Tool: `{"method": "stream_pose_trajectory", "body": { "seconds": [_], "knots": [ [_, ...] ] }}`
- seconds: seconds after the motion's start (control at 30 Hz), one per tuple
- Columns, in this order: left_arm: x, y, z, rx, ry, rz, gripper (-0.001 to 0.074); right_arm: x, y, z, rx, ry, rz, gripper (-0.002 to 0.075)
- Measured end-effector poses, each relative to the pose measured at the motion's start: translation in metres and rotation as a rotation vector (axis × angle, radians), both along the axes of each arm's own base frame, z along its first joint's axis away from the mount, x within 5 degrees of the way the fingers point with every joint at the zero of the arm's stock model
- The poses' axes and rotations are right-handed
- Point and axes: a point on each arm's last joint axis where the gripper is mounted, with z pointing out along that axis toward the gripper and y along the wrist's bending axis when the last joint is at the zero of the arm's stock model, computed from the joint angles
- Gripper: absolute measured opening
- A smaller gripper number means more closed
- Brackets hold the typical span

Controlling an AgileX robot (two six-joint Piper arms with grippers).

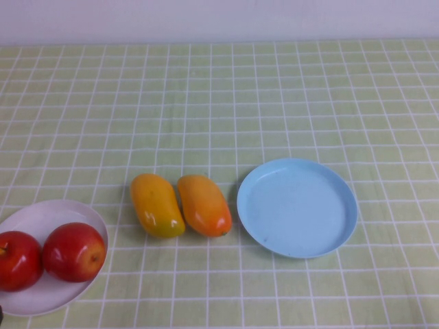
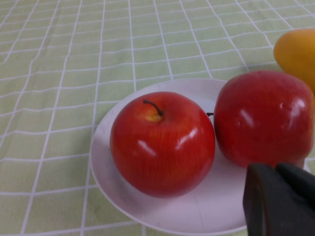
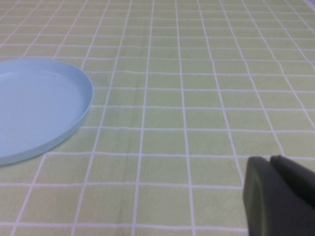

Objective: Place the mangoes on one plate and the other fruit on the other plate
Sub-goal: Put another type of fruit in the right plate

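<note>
The left claw (image 2: 280, 199) shows only as a dark block at the corner of its wrist view; whether it is open or closed cannot be told. It holds nothing that can be seen. Just ahead of it sits the white plate (image 2: 106, 172), carrying both apples. The nearer apple (image 2: 263, 115) is right beside the claw; the other apple (image 2: 162, 142), with its stem up, sits next to it, the two close together or just touching. Beyond the nearer apple, the edge of a yellow mango (image 2: 298, 54) pokes in, off the plate.

The right claw (image 3: 278, 196) is likewise a dark block at the corner of its own wrist view, and its state cannot be told either. It hangs over bare green checked cloth (image 3: 197, 98). The blue plate (image 3: 39, 108) lies off to one side of it, well apart.

From the high view neither claw can be made out. The white plate (image 1: 48, 298) with its apples (image 1: 74, 251) sits at the near left edge. The yellow mango (image 1: 156, 205) and the orange mango (image 1: 204, 205) lie side by side on the cloth, between the two plates. The orange one is just beside the blue plate (image 1: 339, 240), not on it.
</note>
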Motion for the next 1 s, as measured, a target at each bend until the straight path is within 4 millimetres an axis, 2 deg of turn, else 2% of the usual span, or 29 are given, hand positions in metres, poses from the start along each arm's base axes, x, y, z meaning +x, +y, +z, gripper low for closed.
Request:
{"method": "stream_pose_trajectory", "body": {
  "seconds": [0.23, 0.33, 0.57, 0.63, 0.77, 0.87, 1.0],
  "knots": [
    [0.000, 0.000, 0.000, 0.000, 0.000, 0.000, 0.0002, 0.000, 0.000, 0.000, 0.000, 0.000, 0.000, -0.0016],
    [0.000, 0.000, 0.000, 0.000, 0.000, 0.000, 0.0002, 0.001, 0.001, 0.003, 0.057, -0.031, -0.004, -0.0016],
    [0.000, 0.000, 0.000, 0.000, 0.000, 0.000, 0.0002, 0.003, 0.001, 0.022, 0.534, -0.209, -0.068, -0.0016],
    [0.000, 0.000, 0.000, 0.000, -0.002, 0.000, 0.0002, 0.004, -0.001, 0.025, 0.618, -0.245, -0.093, -0.0016],
    [0.000, 0.000, 0.000, 0.000, -0.002, 0.000, 0.0002, 0.004, -0.004, 0.028, 0.669, -0.282, -0.119, -0.0016],
    [0.000, 0.000, 0.000, 0.000, -0.002, 0.000, 0.0002, 0.003, 0.000, 0.028, 0.675, -0.242, -0.089, -0.0016],
    [0.000, 0.000, 0.000, 0.000, -0.002, 0.000, 0.0002, 0.003, 0.012, 0.050, 0.674, -0.125, 0.017, -0.0016]
  ]
}}
